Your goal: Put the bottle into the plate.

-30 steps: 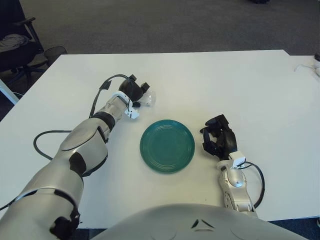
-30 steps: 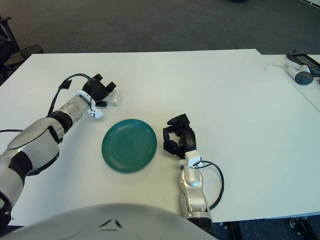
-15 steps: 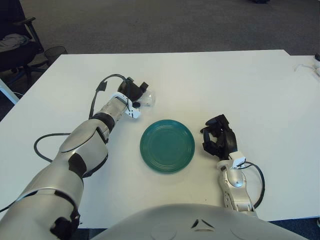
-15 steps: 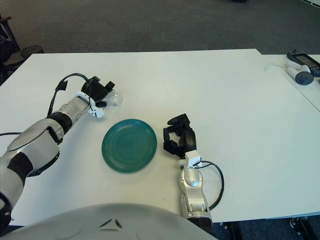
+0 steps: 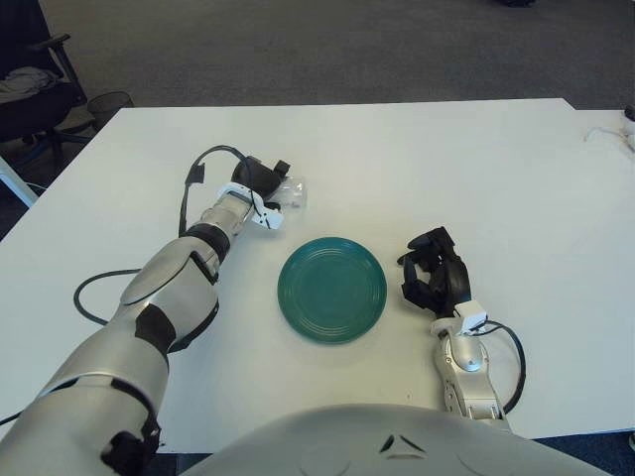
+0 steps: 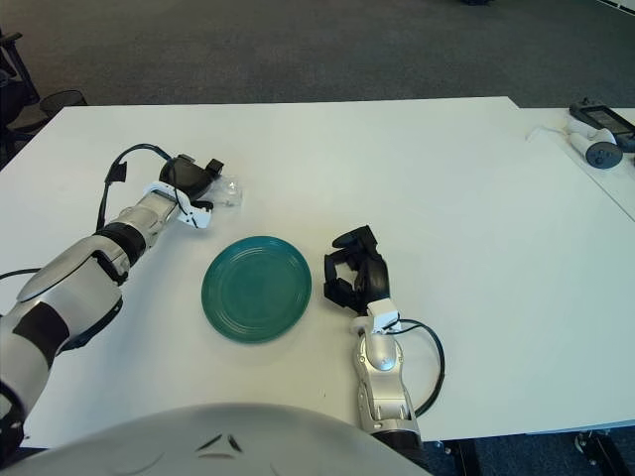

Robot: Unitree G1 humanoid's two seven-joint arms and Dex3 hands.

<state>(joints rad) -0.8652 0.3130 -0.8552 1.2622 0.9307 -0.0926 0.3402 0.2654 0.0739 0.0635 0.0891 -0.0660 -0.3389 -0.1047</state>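
A small clear plastic bottle lies on its side on the white table, up and left of the green plate. My left hand is at the bottle's left end, with its fingers curled around it; the bottle still rests on the table. It also shows in the right eye view. The plate is empty, in the middle near the front. My right hand rests on the table just right of the plate, fingers curled and holding nothing.
A black cable loops off my left wrist. A controller and a white device lie at the far right on a second table. A chair stands off the far left corner.
My left hand has shifted slightly left and turned, closing in on the bottle, which has shifted a little towards it. The right hand and plate have not moved.
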